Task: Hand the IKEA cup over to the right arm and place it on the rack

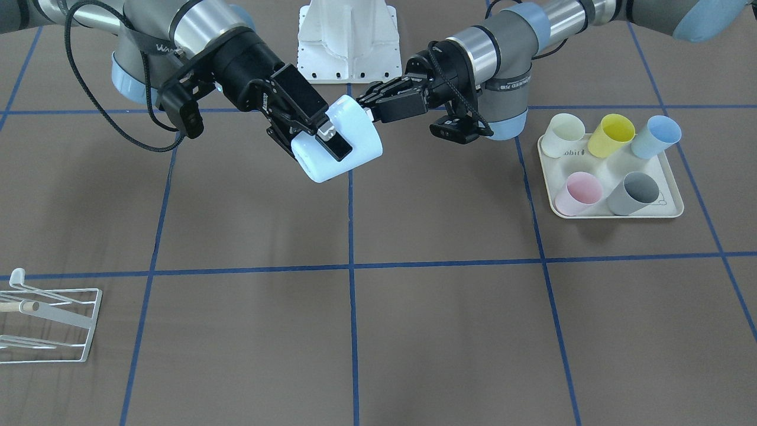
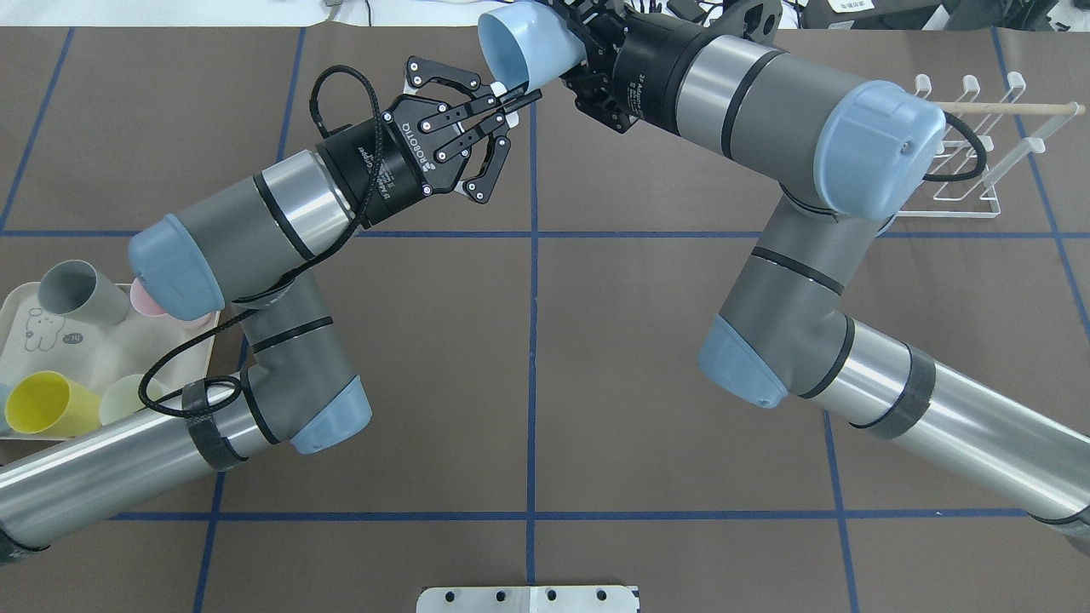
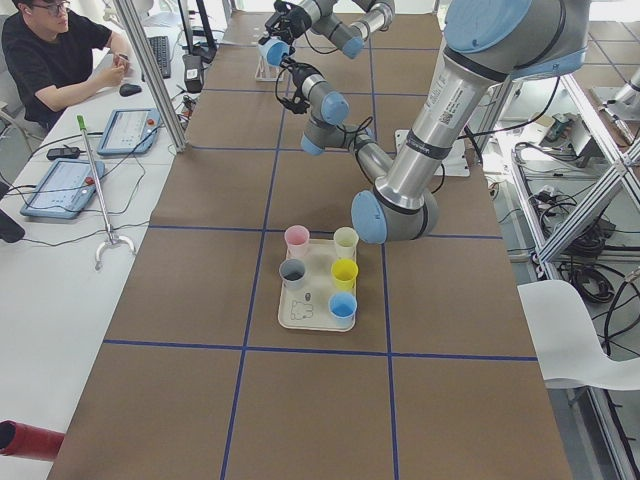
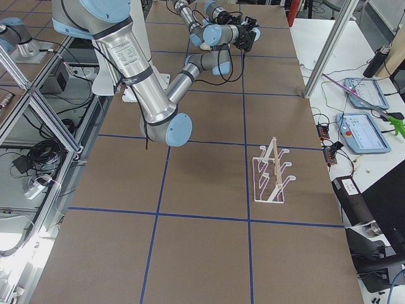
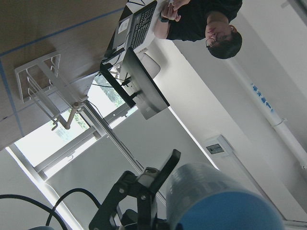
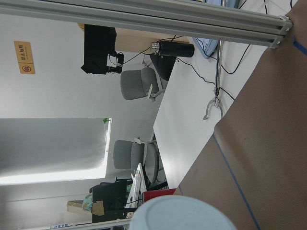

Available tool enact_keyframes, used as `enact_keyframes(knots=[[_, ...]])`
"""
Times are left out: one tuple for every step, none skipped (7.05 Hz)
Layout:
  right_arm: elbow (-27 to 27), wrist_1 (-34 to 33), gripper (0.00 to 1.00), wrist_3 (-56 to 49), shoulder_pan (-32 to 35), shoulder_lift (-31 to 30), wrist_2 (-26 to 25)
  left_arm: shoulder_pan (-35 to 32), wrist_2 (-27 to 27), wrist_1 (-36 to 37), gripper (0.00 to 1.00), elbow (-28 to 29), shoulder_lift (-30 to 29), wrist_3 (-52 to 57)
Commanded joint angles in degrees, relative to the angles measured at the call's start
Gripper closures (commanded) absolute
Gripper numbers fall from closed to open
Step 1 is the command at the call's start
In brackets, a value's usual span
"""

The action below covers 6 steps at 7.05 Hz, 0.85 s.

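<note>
A pale-blue IKEA cup is held in the air over the far middle of the table, between both arms. My right gripper is closing around the cup's body, one finger lying across its side. My left gripper is shut on the cup's rim with its fingertips pinched together. In the overhead view the cup sits between the left gripper and the right gripper. The white wire rack with its wooden rod stands far on my right side; it also shows in the overhead view.
A cream rabbit-print tray on my left side holds several cups: cream, yellow, blue, pink, grey. The white robot base stands behind the cup. An operator sits at a side desk.
</note>
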Motion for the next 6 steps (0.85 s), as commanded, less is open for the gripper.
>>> enact_keyframes(knots=[[0.0, 0.0, 1.0, 0.0, 0.2, 0.1, 0.0, 0.0, 0.0, -0.1, 0.0, 0.5, 0.2, 0.6], [0.0, 0.1, 1.0, 0.0, 0.4, 0.1, 0.0, 0.0, 0.0, -0.2, 0.0, 0.5, 0.2, 0.6], [0.0, 0.3, 1.0, 0.0, 0.8, 0.1, 0.0, 0.0, 0.0, -0.2, 0.0, 0.4, 0.3, 0.6], [-0.1, 0.3, 1.0, 0.0, 1.7, 0.0, 0.0, 0.0, 0.0, -0.2, 0.0, 0.3, 0.3, 0.6], [-1.0, 0.0, 1.0, 0.0, 4.4, 0.0, 0.6, -1.1, -0.6, 0.1, 0.0, 0.0, -0.1, 1.6], [-2.7, 0.0, 1.0, -0.7, 6.3, -0.2, 1.0, -1.2, -0.7, 0.1, 0.0, 0.0, -0.1, 3.7]])
